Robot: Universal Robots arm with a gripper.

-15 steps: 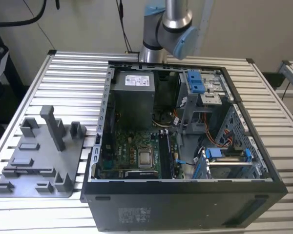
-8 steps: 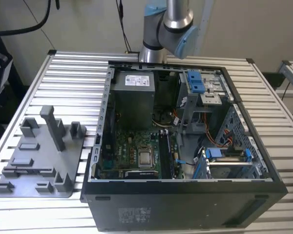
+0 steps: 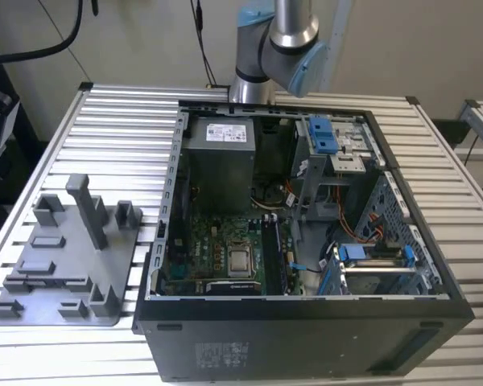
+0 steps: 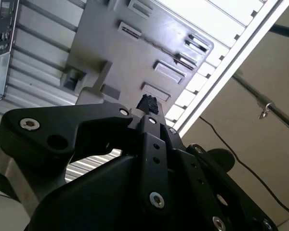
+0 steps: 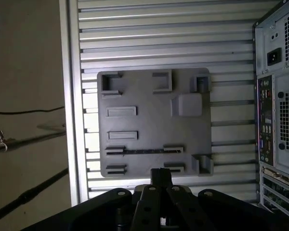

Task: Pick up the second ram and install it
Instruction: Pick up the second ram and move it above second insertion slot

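While jaws hover closed, ram [image 5: 144, 150] stands (edgewise) in tray [image 5: 151, 122].

Fixture tray [image 3: 64, 261] lies on the desk [image 3: 121, 137] at the exterior view's left, just beside the open computer case [image 3: 306, 342]; the arm's base [image 3: 249, 84] stands behind the case.

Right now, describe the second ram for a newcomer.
On the slatted table, a grey tray lies at the exterior view's left of the computer case. The second ram is the tray's one thin dark strip, edge-up between two slot blocks.
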